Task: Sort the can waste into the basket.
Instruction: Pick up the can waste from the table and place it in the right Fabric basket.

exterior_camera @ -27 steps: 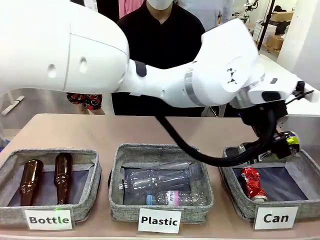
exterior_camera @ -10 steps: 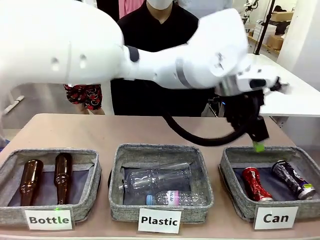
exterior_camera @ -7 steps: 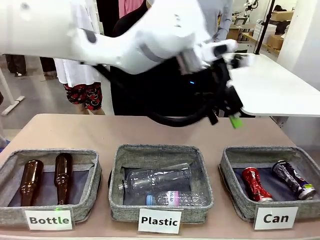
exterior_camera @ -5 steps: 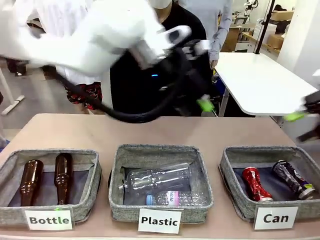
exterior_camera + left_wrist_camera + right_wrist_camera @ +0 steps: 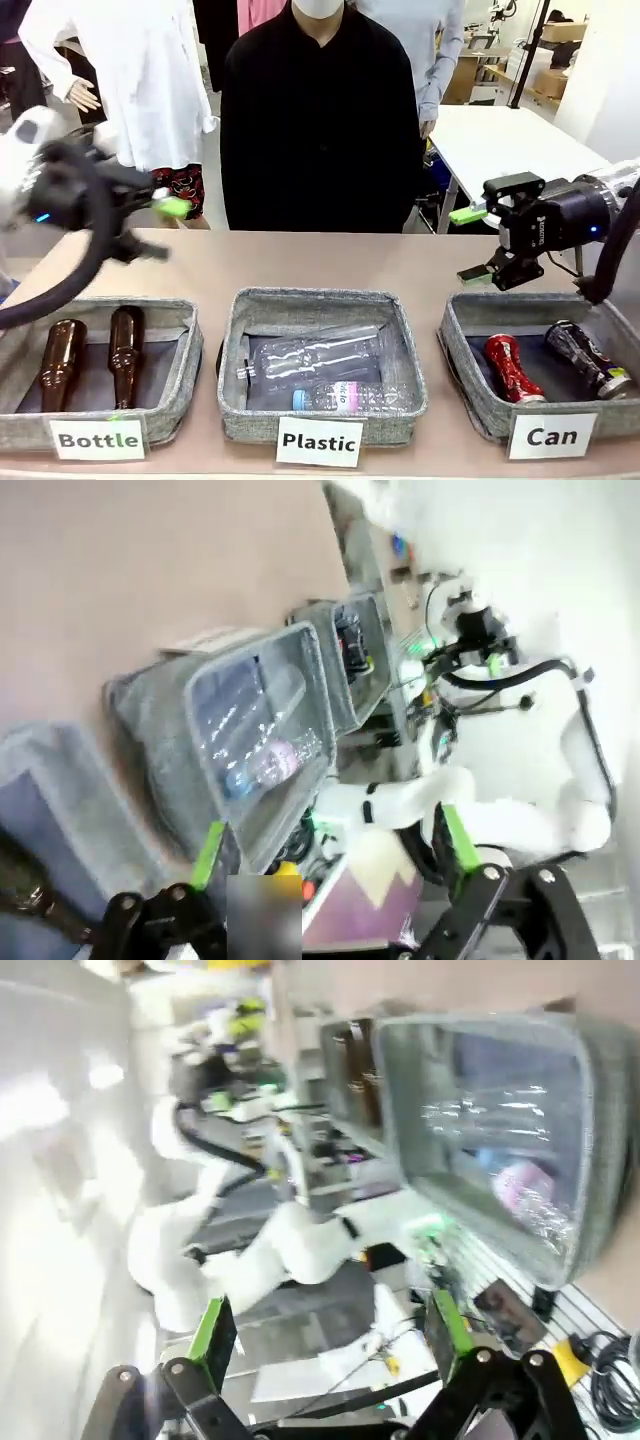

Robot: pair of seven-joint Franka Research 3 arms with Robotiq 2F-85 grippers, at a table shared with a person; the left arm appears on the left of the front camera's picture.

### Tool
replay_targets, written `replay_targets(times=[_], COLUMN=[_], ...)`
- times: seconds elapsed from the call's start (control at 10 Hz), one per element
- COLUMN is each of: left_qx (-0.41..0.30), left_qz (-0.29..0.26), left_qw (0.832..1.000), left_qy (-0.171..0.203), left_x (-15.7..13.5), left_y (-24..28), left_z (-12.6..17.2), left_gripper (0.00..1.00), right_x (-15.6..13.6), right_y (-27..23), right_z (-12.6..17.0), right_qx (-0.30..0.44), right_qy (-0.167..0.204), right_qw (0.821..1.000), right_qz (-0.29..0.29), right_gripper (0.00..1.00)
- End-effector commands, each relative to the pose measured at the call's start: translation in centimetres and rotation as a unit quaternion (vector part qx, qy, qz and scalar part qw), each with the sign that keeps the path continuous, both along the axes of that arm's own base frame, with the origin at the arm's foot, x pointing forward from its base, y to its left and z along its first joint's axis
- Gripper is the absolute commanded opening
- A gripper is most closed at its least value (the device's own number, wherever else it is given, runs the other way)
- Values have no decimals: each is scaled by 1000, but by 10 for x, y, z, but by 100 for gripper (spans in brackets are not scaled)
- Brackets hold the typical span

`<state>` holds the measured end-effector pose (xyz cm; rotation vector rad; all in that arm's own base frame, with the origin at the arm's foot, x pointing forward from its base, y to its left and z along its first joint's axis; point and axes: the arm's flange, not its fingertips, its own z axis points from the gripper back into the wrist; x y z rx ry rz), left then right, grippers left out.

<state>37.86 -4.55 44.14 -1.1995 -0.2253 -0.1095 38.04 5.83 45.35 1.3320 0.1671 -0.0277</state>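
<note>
Front view: both cans (image 5: 545, 365) lie in the Can basket (image 5: 462, 385); left gripper (image 5: 155, 228) and right gripper (image 5: 472, 245) spread wide, empty.

1. The surface (image 5: 300, 262) is pale tan.
2. The "Can" basket (image 5: 468, 370) is grey fabric with a dark blue-grey lining and a white label in black print.
3. One can (image 5: 508, 368) is shiny red; the other can (image 5: 585, 358) is dark with blue, white and green print.
4. The "Plastic" basket (image 5: 232, 380) and the "Bottle" basket (image 5: 185, 372) match in grey.
5. The glass bottles (image 5: 125, 352) are brown; the plastic bottles (image 5: 318, 358) are clear.
6. Each end effector, left (image 5: 150, 228) and right (image 5: 478, 243), is black with green pads.
7. The person (image 5: 318, 120) wears black.
</note>
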Motion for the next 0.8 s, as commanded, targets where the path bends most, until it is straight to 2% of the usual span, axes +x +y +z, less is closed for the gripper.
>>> replay_targets(times=[0.0,0.1,0.2,0.7], left_qx=[-75,-96,-34,-34], left_qz=[9,16,16,16], left_qw=[997,994,999,999], left_qy=[-30,-49,1,1], left_x=[-3,-13,-10,-10], left_y=[36,52,34,34], left_z=[-19,-36,-16,-16], left_gripper=[100,100,100,100], right_x=[10,15,2,2], right_y=[-46,-69,-25,-25], right_z=[14,16,8,8], right_qx=[55,46,27,27], right_qy=[-14,-18,-1,-1], right_qw=[997,995,999,999], right_qz=[-48,-87,-23,-23], right_gripper=[100,100,100,100])
